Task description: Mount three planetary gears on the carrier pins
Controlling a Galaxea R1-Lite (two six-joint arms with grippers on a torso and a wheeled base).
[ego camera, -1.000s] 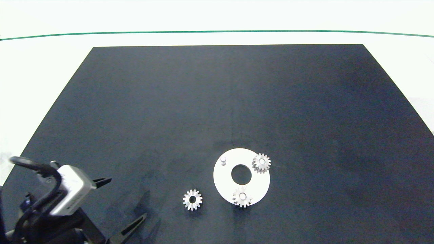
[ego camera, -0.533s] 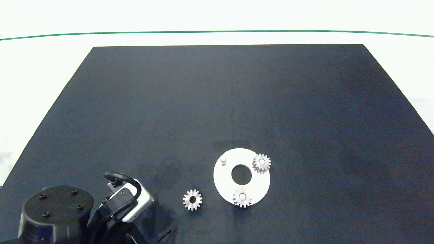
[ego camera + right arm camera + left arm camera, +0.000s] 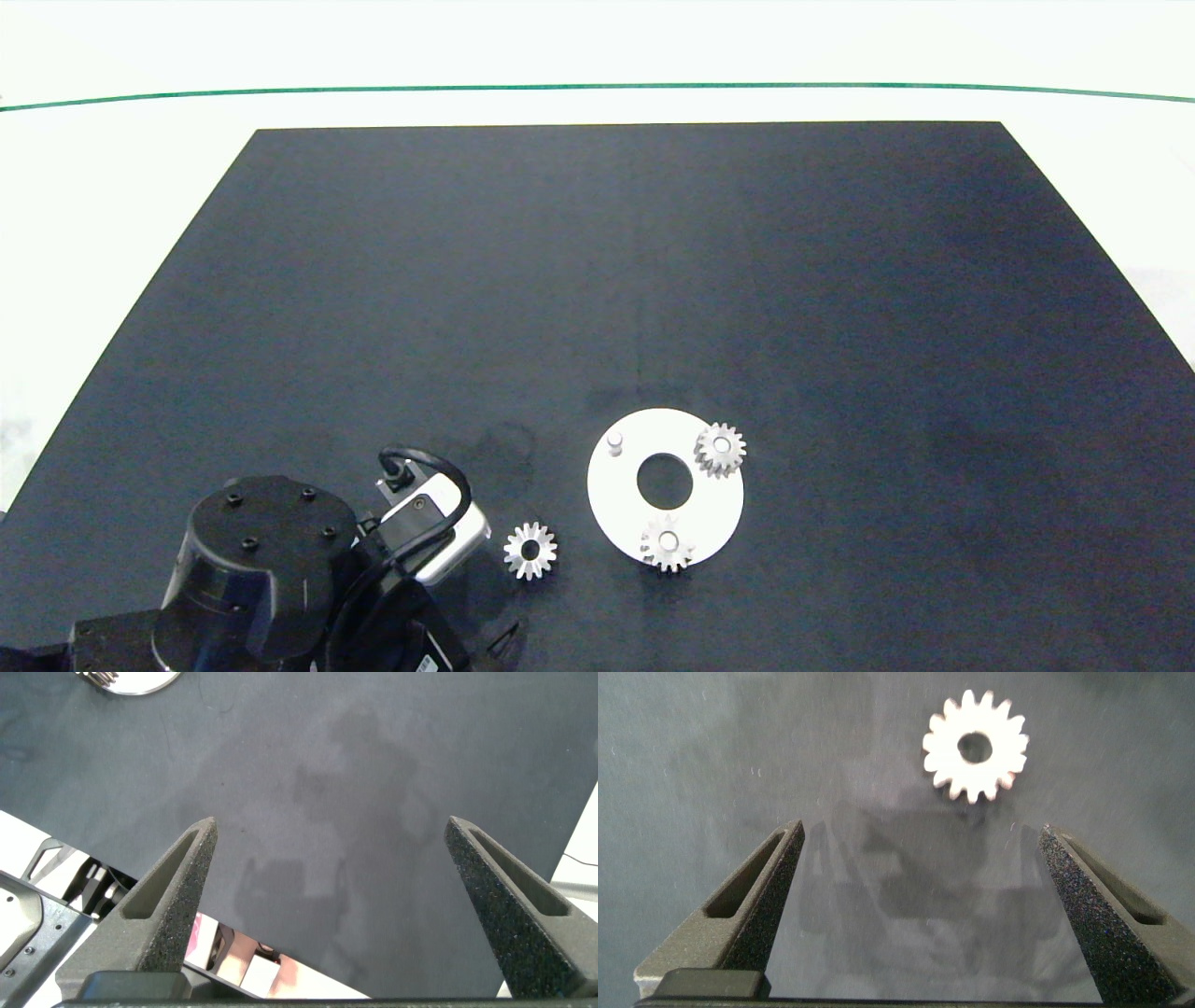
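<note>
Head view: my left arm [image 3: 271, 569] sits lower left beside the loose gear [image 3: 530, 550], two gears seated on the disc [image 3: 621, 504] lower centre, one pin [image 3: 614, 441] bare; left wrist: left gripper [image 3: 920, 910] spread wide, gear ahead, untouched; right wrist: right gripper [image 3: 327, 905] spread over bare mat [image 3: 374, 784].

Left gripper [image 3: 920, 905] low, fingers wide apart (right gripper [image 3: 327, 905] also wide, but high)

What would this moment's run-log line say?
gears seated: two on white disc | loose gear: on mat | bare pin: one | left gripper: open, near loose gear | right gripper: open, idle
</note>
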